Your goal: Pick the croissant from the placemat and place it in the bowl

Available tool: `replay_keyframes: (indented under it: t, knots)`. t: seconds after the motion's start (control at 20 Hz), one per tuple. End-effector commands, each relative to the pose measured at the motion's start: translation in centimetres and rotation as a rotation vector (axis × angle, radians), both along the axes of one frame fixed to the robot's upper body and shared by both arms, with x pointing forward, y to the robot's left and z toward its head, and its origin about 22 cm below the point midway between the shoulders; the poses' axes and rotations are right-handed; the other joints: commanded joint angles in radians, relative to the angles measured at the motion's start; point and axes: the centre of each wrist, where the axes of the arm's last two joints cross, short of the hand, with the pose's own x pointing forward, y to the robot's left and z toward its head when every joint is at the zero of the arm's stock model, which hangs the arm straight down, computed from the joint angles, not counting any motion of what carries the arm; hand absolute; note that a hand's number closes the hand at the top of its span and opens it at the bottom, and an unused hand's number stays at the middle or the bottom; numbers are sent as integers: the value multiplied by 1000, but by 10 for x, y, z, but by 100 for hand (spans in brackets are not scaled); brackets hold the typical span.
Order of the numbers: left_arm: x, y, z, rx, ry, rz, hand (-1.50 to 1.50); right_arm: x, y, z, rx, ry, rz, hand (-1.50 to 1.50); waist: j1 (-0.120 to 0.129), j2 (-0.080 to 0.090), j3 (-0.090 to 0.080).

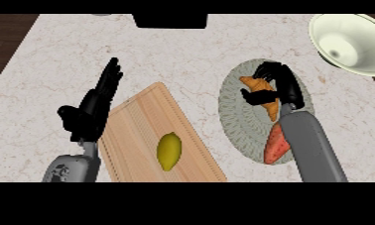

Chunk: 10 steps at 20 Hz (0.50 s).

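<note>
At the left of the frame the left robot hand [93, 105] rests open, fingers straight and pointing up, just beside the wooden cutting board [139, 120], which carries a lemon [169, 151] near the lower edge. Bare marbled surface [183, 50] lies above the board. Right of centre, the right robot hand [278, 87] curls round the croissant [262, 90] on the round placemat [236, 115] — an orange-red vegetable [276, 143] lies lower on it. The pale bowl [344, 43] sits at the upper right, cut by the frame edge.

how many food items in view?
3: croissant under the right robot hand on the placemat; an orange-red item beside that forearm; a lemon on the cutting board. None visibly hidden.
</note>
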Motion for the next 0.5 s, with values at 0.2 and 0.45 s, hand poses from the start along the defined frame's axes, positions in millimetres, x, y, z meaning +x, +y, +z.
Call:
replay_keyframes:
  t: [0.2,0.45]
  knots:
    - [5,3,-1,-13,14,10,0,34,33,59,145,-327,64,150,-13,-1,3]
    - [-7,8,-7,22,7,27,0,23,39,85,-4,-499,-2,150,-23,-7,2]
